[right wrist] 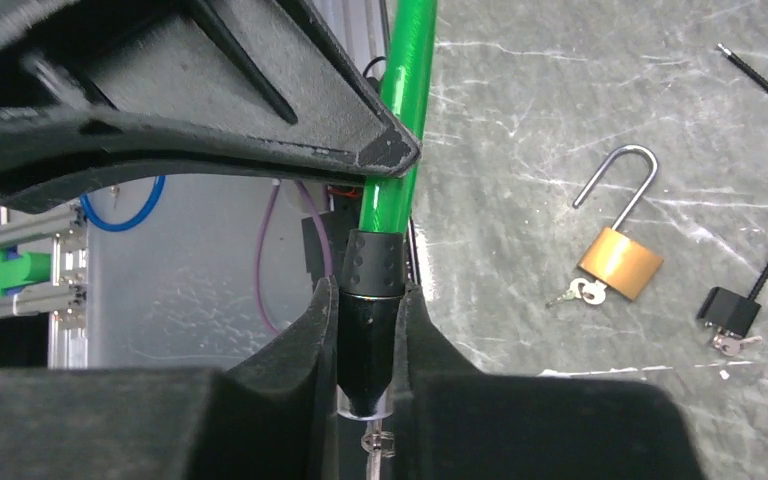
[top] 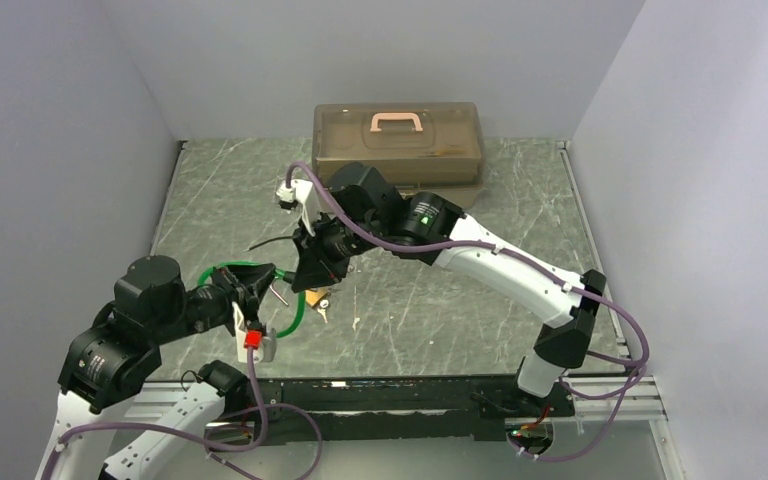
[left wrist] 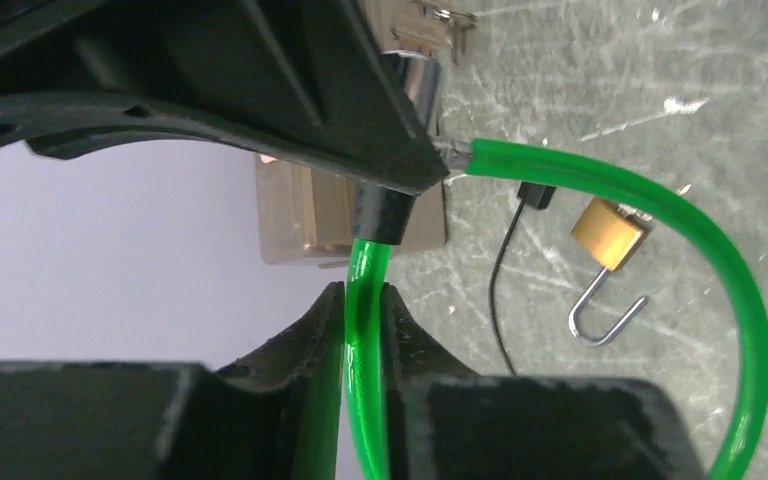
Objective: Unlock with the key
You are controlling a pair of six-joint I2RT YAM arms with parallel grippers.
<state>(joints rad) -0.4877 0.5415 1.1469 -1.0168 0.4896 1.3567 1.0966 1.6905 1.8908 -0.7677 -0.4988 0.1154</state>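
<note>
Nearest us, the left fingers (left wrist: 295, 345) pinch the green cable (left wrist: 745, 300) just short of its black collar, with the loop held off the desk (top: 460, 310). Between the arms, the right fingers (right wrist: 295, 345) are clamped on the same lock's black barrel (right wrist: 370, 330). The key (right wrist: 374, 443) sits at the barrel's wrist-side end, mostly hidden. Our call: one hand lets go and takes the key head while the other braces the barrel, then twists about the barrel's axis with no sideways bending. The barrel's long axis runs along the right fingers, cable end toward the desk's left side, keyed end back toward the right wrist. Farther out on the desk lie an open brass padlock (right wrist: 620, 262) and a small black lock (right wrist: 730, 308); a box (top: 397, 140) stands at the back.
</note>
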